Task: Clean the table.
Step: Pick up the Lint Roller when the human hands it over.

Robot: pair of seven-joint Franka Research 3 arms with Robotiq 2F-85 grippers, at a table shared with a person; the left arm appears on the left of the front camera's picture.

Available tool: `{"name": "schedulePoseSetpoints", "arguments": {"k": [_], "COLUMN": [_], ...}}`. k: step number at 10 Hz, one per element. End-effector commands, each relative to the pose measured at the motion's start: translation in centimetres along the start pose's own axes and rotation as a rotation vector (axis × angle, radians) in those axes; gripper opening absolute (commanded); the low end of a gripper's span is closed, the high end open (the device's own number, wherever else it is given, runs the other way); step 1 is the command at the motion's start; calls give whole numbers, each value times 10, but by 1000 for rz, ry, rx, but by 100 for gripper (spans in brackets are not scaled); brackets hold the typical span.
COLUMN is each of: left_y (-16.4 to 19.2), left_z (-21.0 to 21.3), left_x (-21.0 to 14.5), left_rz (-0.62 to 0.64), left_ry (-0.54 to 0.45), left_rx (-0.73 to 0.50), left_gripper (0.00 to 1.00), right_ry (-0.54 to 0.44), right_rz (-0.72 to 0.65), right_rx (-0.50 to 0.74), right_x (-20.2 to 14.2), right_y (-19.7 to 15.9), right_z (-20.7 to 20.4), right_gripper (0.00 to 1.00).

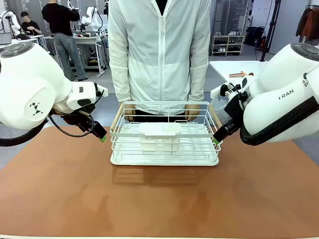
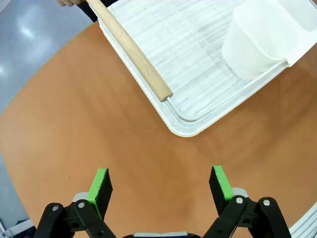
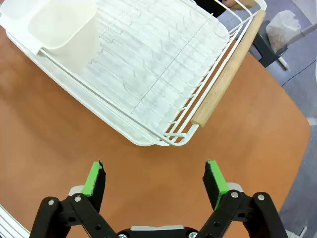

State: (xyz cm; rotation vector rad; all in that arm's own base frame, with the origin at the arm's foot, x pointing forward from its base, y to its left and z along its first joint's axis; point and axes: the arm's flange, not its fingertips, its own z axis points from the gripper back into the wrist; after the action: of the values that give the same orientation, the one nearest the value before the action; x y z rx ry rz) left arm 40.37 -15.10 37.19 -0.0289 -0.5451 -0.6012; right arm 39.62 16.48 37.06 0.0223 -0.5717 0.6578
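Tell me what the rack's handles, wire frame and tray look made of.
Handles: likely bare wood, a matte tan dowel with a cut end. Wire frame: thin metal rods, probably white-coated. Tray: seemingly moulded white plastic with a smooth rounded rim.

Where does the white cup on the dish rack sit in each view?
Front: cup at centre, on the near side of the rack.
Left wrist: cup at top right.
Right wrist: cup at top left.
Shared landmark: the rack that holds it.
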Motion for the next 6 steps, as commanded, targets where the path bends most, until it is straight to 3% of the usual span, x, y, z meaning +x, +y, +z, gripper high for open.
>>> {"name": "schedulePoseSetpoints", "arguments": {"k": [1,6], "left_y": [0,0], "left_z": [0,0], "left_x": [0,0], "left_rz": [0,0], "left_ry": [0,0], "left_rx": [0,0], "left_gripper": [100,100], "right_ry": [0,0], "right_rz": [0,0], "right_rx": [0,0], "right_x": [0,0], "right_y": [0,0], "right_z": [0,0], "right_gripper": [100,100]}}
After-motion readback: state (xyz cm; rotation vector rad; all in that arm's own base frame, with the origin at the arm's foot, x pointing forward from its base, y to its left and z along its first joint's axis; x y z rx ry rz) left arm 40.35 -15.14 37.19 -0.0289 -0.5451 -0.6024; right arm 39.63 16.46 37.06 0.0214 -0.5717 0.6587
